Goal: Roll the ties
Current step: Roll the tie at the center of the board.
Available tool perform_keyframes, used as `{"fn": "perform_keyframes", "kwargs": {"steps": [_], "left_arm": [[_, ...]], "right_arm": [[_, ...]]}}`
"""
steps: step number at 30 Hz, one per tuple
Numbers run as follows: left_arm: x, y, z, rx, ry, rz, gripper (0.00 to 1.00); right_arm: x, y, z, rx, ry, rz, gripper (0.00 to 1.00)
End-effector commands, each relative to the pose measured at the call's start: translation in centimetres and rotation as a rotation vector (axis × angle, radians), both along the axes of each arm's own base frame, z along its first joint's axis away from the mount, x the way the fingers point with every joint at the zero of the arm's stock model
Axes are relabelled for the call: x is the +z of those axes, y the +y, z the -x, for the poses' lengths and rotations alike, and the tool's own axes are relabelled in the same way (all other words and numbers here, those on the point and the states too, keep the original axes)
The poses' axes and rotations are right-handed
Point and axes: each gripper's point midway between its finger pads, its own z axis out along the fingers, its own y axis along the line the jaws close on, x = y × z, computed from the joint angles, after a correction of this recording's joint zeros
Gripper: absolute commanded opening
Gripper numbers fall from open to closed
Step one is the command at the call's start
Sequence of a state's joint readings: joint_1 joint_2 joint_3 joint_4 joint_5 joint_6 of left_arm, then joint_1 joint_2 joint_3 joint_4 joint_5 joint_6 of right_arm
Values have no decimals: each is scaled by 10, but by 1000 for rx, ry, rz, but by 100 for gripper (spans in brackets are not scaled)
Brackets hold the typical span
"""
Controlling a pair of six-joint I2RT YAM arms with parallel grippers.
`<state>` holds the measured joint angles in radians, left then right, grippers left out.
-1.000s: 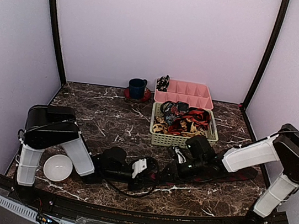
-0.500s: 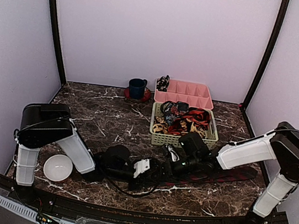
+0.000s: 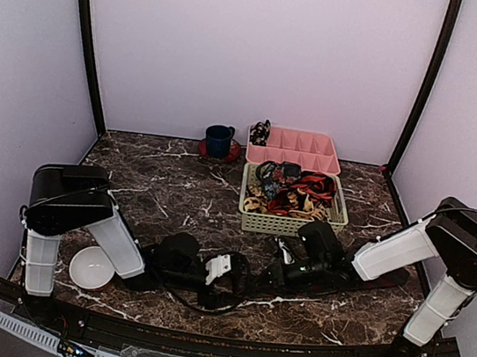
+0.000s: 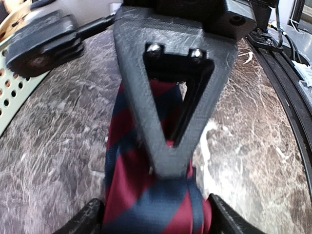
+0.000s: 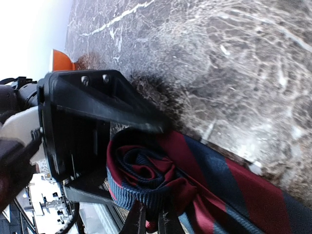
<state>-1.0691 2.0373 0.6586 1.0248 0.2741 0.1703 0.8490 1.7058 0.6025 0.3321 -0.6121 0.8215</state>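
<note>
A dark navy tie with red diagonal stripes (image 3: pixel 368 278) lies along the front right of the marble table, its left end rolled into a small coil (image 5: pixel 146 170). My left gripper (image 3: pixel 242 278) is shut on that coil, with the striped fabric (image 4: pixel 146 195) filling the gap between its fingers (image 4: pixel 224 217). My right gripper (image 3: pixel 271 272) meets it from the right; its fingertips (image 5: pixel 139 219) are pinched on the coil's edge. The right gripper's black triangular finger (image 4: pixel 165 122) lies over the tie in the left wrist view. More ties (image 3: pixel 294 193) are heaped in a basket.
A pale green basket (image 3: pixel 292 227) stands just behind the grippers. A pink divided tray (image 3: pixel 300 149) with a small coil (image 3: pixel 260 132) is behind it, beside a blue cup (image 3: pixel 219 140). A white bowl (image 3: pixel 91 266) sits front left. Black cables loop under the left gripper.
My right gripper swung left toward the left gripper, then drew back a little to the right. The left gripper stayed at the coil, shifting slightly. The tie's tail stayed on the table.
</note>
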Motion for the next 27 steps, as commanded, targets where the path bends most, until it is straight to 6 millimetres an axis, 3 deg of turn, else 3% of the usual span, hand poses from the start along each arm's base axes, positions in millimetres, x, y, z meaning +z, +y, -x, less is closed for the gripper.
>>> {"fn": "perform_keyframes", "kwargs": {"steps": [1, 7, 18, 22, 27], "left_arm": [[-29, 25, 10, 13, 42, -88, 80], [-9, 20, 17, 5, 34, 68, 82], [-17, -13, 12, -47, 39, 127, 82], [-30, -22, 12, -64, 66, 103, 73], [-40, -14, 10, -38, 71, 38, 44]], "right_arm": [[-47, -39, 16, -54, 103, 138, 0], [-62, -64, 18, -104, 141, 175, 0], [-76, -77, 17, -119, 158, 242, 0], [-72, -74, 15, -115, 150, 232, 0], [-57, -64, 9, -100, 117, 184, 4]]}}
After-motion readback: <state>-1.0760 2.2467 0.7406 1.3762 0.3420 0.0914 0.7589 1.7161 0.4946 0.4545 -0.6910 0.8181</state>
